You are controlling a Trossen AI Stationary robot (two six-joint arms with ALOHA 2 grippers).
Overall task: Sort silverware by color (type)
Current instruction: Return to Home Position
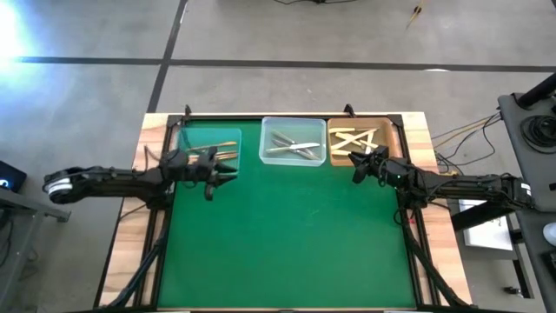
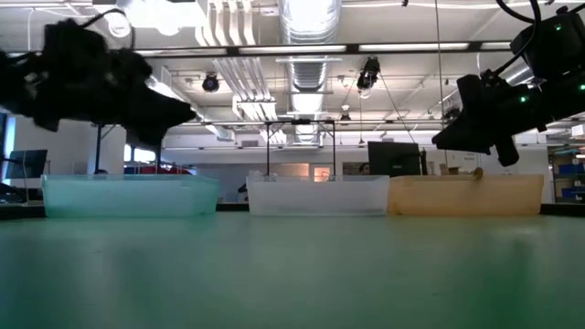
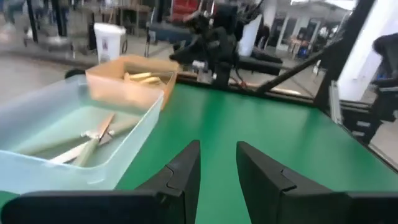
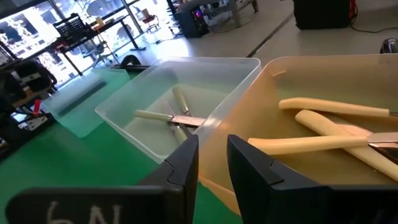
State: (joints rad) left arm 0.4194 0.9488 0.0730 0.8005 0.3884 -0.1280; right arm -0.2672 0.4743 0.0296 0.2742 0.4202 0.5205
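Sorting looks done: silverware (image 1: 293, 146) lies in three trays (image 1: 263, 139) at 12 o'clock, none seen loose on the surface (image 1: 287, 252); left gripper (image 1: 231, 171) at 10 o'clock and right gripper (image 1: 355, 169) at 2 o'clock are slightly parted, holding nothing.

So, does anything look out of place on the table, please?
Nothing stands out: gold pieces in the blue tray, silver pieces in the clear tray, cream pieces in the orange tray, none on the mat. Left claw and right claw hover empty.

Blue tray (image 1: 200, 135), clear tray (image 1: 294, 122), orange tray (image 1: 385, 130) — side by side on green mat (image 1: 287, 243)
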